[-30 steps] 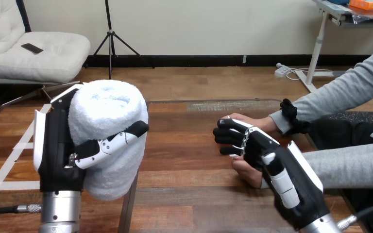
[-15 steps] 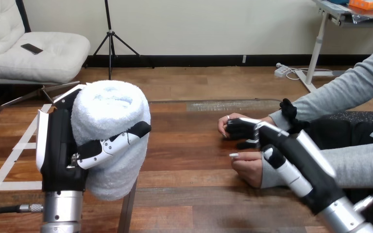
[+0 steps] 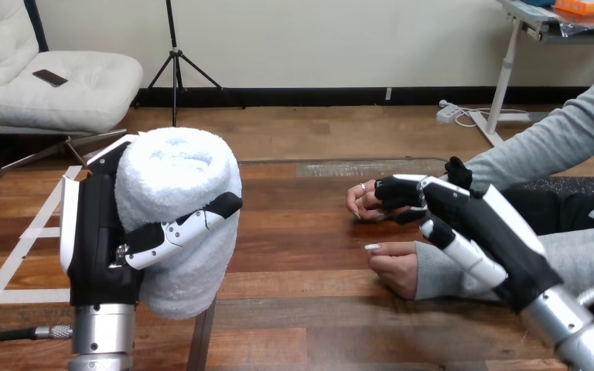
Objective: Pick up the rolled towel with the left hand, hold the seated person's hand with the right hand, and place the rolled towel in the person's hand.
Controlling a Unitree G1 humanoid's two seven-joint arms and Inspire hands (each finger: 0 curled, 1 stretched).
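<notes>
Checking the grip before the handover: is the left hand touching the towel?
Touching. The head view shows the left hand with its fingers curled round the towel, pressed against its side with no gap.

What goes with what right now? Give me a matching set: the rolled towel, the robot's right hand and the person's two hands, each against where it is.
Things:
1. rolled towel
2. right hand
3. person's nearer hand
4. person's farther hand

Places:
A. on the table, closer to the robot
B. upright, gripped in the left hand
C. reached over the person's farther hand
D. farther across the table, partly covered by a robot hand

Pairs: 1-B, 2-C, 3-A, 4-D
</notes>
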